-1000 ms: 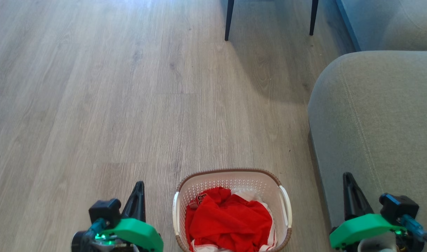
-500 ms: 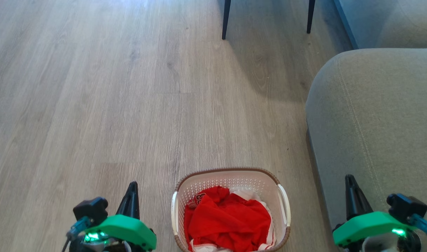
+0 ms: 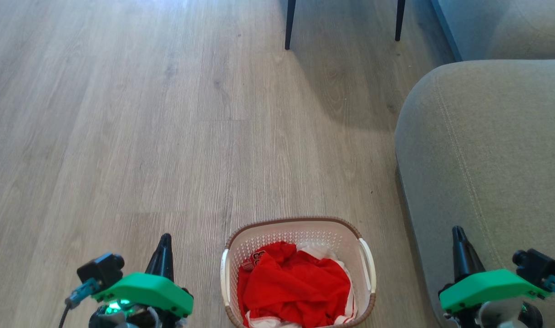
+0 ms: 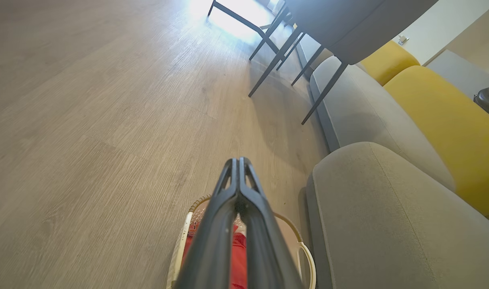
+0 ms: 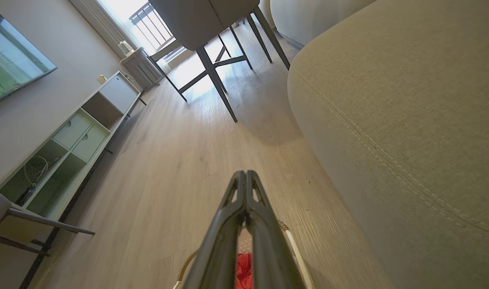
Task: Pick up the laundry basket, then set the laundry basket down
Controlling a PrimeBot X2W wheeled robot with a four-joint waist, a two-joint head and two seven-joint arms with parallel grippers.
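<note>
The laundry basket [image 3: 300,229] stands on the wood floor at the bottom centre of the head view, white and perforated with a brown rim, red-and-white clothes heaped inside. To its left my left gripper [image 3: 165,239] is shut and empty, well apart from the left handle [image 3: 223,276]. My right gripper [image 3: 457,232] is shut too, off to the right in front of the sofa arm. In the left wrist view the shut fingers [image 4: 238,162] rise over the basket [image 4: 302,251]. The right wrist view has its shut fingers [image 5: 244,174] above the basket's rim [image 5: 292,245].
A grey sofa arm [image 3: 486,150] rises close on the basket's right. Dark chair legs [image 3: 288,25] stand farther ahead. Yellow cushions [image 4: 437,112] lie on the sofa. A white shelf unit [image 5: 72,136] lines the left wall.
Both grippers have spread outward, the left one going left, the right one right. The head camera has shifted a little, so the whole scene has slid slightly.
</note>
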